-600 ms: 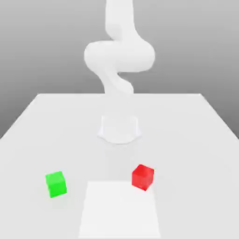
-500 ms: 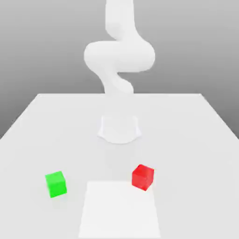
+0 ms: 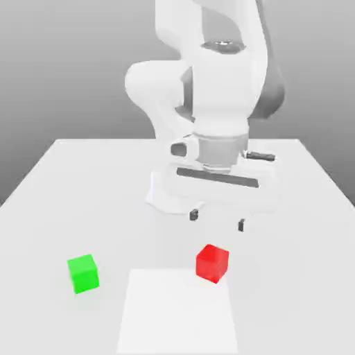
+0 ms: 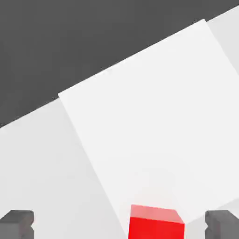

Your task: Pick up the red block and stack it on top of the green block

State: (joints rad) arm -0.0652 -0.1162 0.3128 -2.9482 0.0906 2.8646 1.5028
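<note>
1. The step in hand looks like the approach to the pick: the gripper [image 3: 217, 220] hangs above the tabletop [image 3: 83, 180], its fingers spread wide with nothing between them, pointing down.
2. The red block [image 3: 212, 263] sits on the tabletop at the edge of a paler square patch [image 3: 177, 312], below the gripper and nearer the camera in the exterior view. In the hand view the red block [image 4: 155, 225] lies between the two dark fingertips [image 4: 17, 223], closer to one than the other.
3. The green block [image 3: 83, 273] rests well apart from it, toward the exterior view's left, with nothing on top.
4. Judged from this, nothing is lifted yet. The next move calls for centring the open fingers over the red block, descending until they straddle its sides, then closing.
5. The block sits turned relative to the patch, so some wrist turn may help for a square grip.
</note>
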